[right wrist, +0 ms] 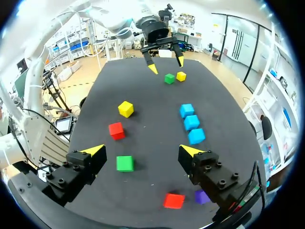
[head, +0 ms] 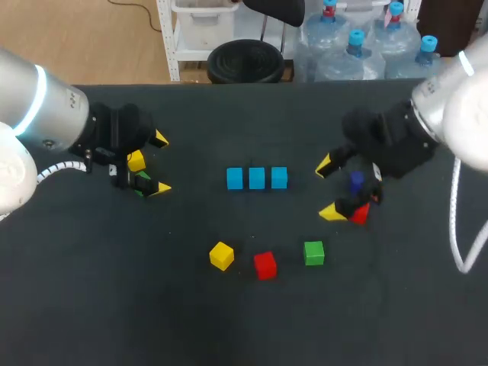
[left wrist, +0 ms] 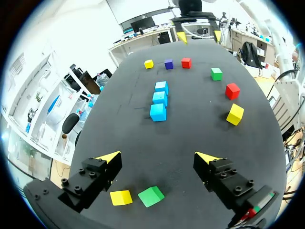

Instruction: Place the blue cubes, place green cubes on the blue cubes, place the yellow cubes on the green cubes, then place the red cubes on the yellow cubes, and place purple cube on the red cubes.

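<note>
Three blue cubes (head: 257, 178) sit in a row on the black desk (head: 244, 328). Nearer the robot than them lie a yellow cube (head: 221, 255), a red cube (head: 264, 265) and a green cube (head: 313, 252). To their left are a second yellow cube (head: 136, 161) and a second green cube (head: 142, 181). To their right are a purple cube (head: 356, 181) and a second red cube (head: 360, 213).

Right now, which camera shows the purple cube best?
Left wrist view: the purple cube sits whole, though far. The right gripper partly covers it in the head and right wrist views.

Left pincer (head: 160, 164) spread wide; right pincer (head: 327, 189) likewise
</note>
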